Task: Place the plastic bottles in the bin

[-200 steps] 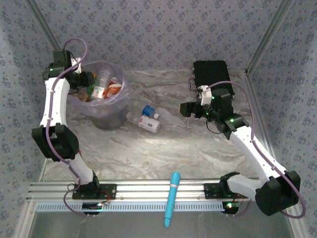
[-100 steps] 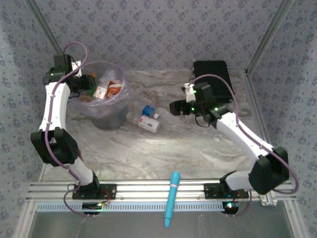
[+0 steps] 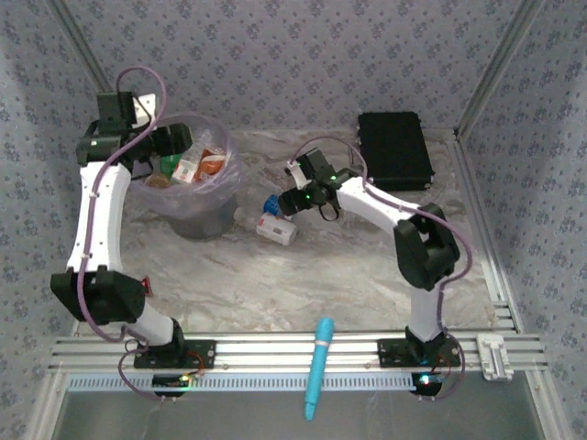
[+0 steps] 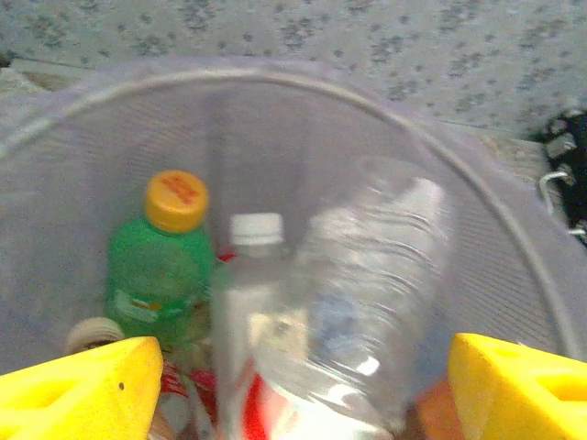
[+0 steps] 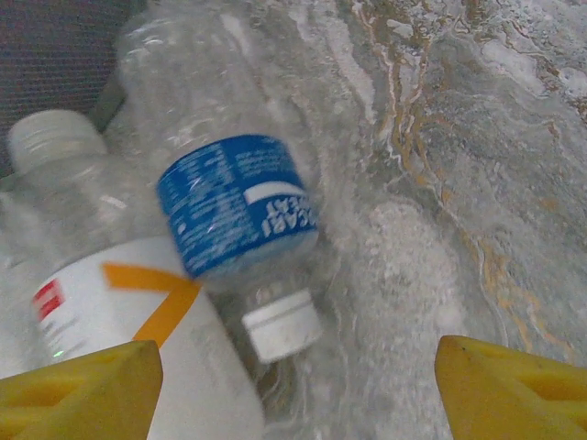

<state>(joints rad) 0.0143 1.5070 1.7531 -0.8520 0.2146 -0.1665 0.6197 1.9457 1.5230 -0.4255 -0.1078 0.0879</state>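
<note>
My left gripper (image 4: 303,371) hangs over the round grey bin (image 4: 303,110) with the see-through lavender bag in it, at the far left of the table. Its yellow fingers (image 4: 83,390) are spread wide and hold nothing. Between them, but not touching them, is a big clear crinkly bottle (image 4: 367,275). It looks blurry, and it is inside the bin, on top of the others. Lower down I see a green plastic bottle with an orange cap (image 4: 156,266). Just right of it stands a clear bottle with a white cap (image 4: 248,293). From above, more bottles with red and orange on them (image 3: 200,165) lie in the bin too.

My right gripper (image 5: 293,390) is low over the swirly grey and tan marble table (image 5: 477,183), near the middle, just right of the bin. Its fingers are wide apart too, and they hold nothing. Two bottles lie on their sides on the table here, touching each other. One is a clear bottle with a blue label (image 5: 234,202), and its white cap points toward my fingers. The other, on its left, is a bottle with a white label and an orange stripe (image 5: 119,312).

A flat black case (image 3: 394,151) lies at the far right. A slim light-blue tool (image 3: 318,367) lies across the metal rails (image 3: 275,351) at the near edge.
</note>
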